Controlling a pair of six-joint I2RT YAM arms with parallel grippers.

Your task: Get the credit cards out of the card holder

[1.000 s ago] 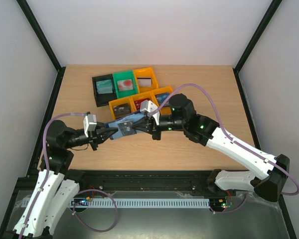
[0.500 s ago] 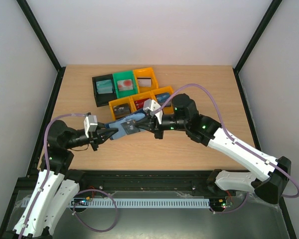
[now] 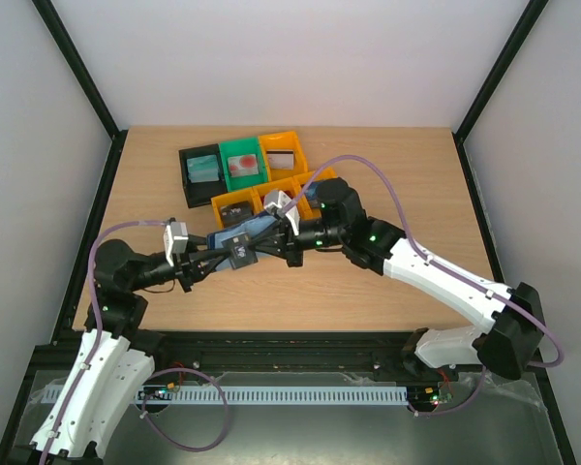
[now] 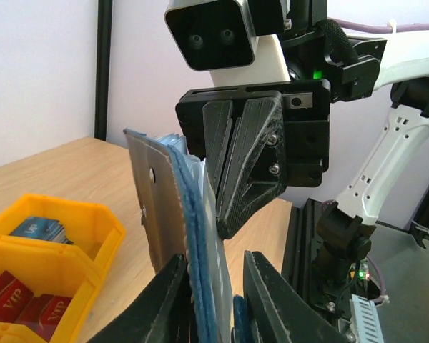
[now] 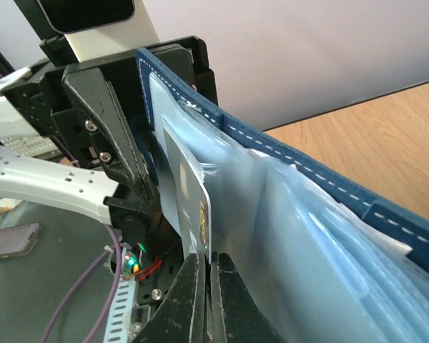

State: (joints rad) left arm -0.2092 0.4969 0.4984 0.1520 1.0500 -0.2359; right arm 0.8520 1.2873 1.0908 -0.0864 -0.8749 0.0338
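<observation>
The card holder [image 3: 238, 242] hung in mid-air over the table [image 3: 387, 184], near the orange bins [image 3: 234, 207]. The right claw [image 3: 268, 238] was pinched tight on a credit card [image 5: 183, 191] edge, and the left claw [image 3: 216, 258] sat slightly apart around the holder's other end.

Bright, even overhead light
Only faint, soft shadows fall on the pale wooden table [image 3: 397, 174]; the nearest parts in both wrist views look blurred.

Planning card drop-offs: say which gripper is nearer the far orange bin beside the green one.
Right. The right gripper is in front of the far orange bin; the left gripper is farther off, front-left of it.
</observation>
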